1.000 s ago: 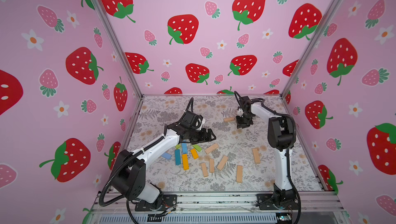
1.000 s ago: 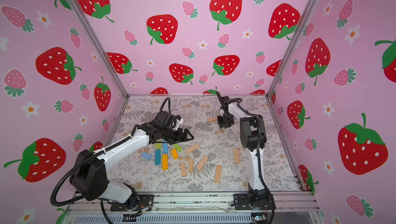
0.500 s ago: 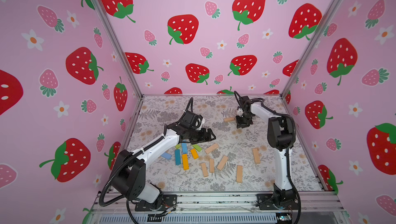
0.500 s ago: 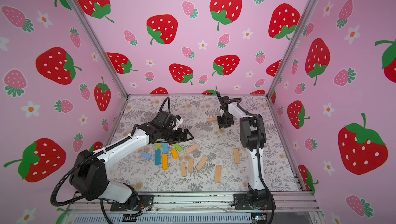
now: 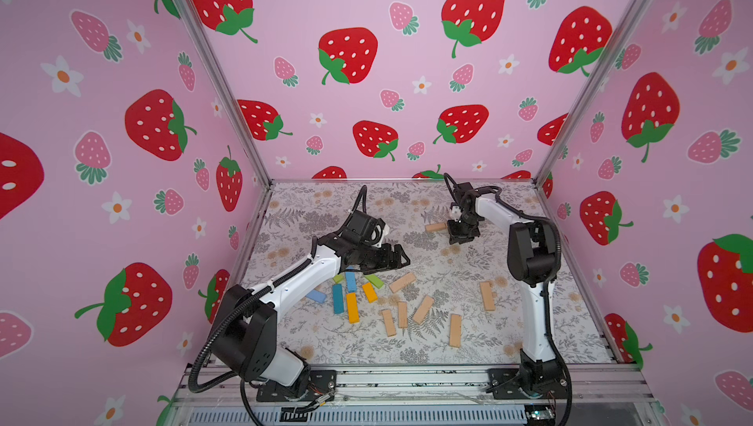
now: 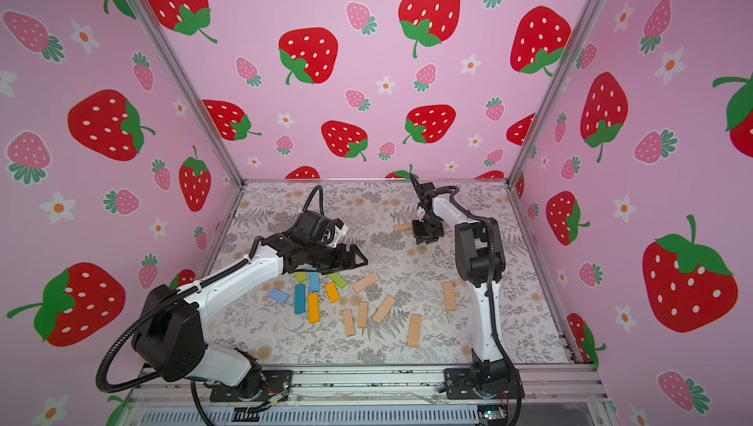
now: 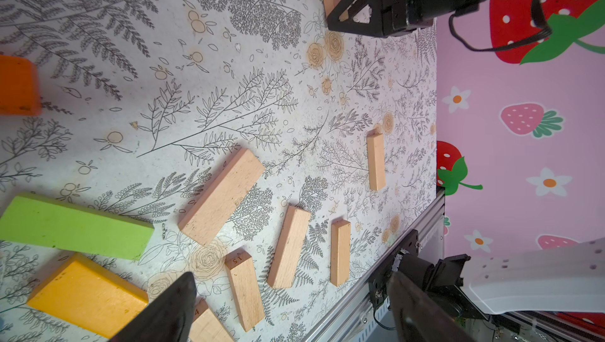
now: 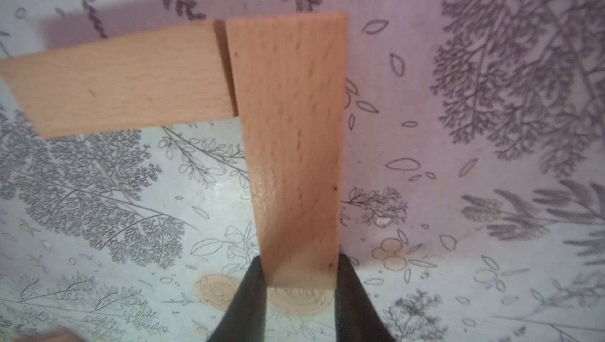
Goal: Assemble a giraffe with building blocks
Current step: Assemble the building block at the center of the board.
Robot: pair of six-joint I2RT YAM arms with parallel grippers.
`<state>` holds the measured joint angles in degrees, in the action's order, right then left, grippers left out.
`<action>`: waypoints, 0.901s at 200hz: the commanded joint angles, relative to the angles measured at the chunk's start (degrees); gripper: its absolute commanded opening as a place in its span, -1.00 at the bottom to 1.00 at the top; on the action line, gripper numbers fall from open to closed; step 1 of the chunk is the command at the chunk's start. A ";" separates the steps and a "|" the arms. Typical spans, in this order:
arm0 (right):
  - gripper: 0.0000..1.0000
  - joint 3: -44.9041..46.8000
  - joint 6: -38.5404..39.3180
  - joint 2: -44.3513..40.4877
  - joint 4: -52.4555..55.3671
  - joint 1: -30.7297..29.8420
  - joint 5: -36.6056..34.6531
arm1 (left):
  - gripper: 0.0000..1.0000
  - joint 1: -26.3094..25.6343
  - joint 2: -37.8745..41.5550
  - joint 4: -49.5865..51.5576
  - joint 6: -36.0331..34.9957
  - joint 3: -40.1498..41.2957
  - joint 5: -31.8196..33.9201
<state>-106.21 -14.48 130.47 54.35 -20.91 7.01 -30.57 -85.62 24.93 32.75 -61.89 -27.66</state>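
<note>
Your right claw point(image 8: 298, 291) is clamped on one short end of a plain tan wooden bar point(image 8: 291, 147), with its two black fingers point(image 8: 252, 294) pinching the bar's long edges. You hold the bar at the far side of the floral-printed surface point(image 5: 318, 216), well apart from the other blocks. Its free end sits against the end of a second tan wooden bar point(image 8: 121, 78) that lies flat. The two make a square corner with only a thin seam between them. I judge this corner to be the start of the giraffe figure, perhaps the neck and head. Gripping the bar by its far end leaves the meeting end clear, so you can line it up. I cannot tell whether the held bar rests on the surface or hangs just above it.

Your left claw point(image 5: 398, 259) has its jaws wide apart and holds nothing. It hovers over a cluster of painted wooden bars point(image 5: 352, 308) in blue, green, orange and yellow, which lie flat near the middle of the surface. It looks placed there to be ready for the next piece. Just beside that cluster, six loose tan bars point(image 5: 423, 309) lie flat at odd angles toward the near edge. None of them touches the corner being built. Most of the build seems not yet done.
</note>
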 commanded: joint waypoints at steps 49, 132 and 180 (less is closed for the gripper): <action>-0.52 -1.92 0.51 2.94 1.90 -0.45 0.64 | 0.86 0.42 1.16 -0.41 -0.67 0.45 -0.73; -0.44 -2.16 0.52 2.67 2.08 -0.54 0.82 | 0.87 0.51 1.78 -0.37 -0.58 0.89 -0.55; -0.42 -2.33 0.42 3.18 2.00 -0.54 0.99 | 0.87 0.69 1.73 -0.17 -0.67 0.98 -0.63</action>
<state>-107.63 -14.48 131.33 54.81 -20.99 7.14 -30.20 -85.34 24.60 32.73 -61.34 -27.66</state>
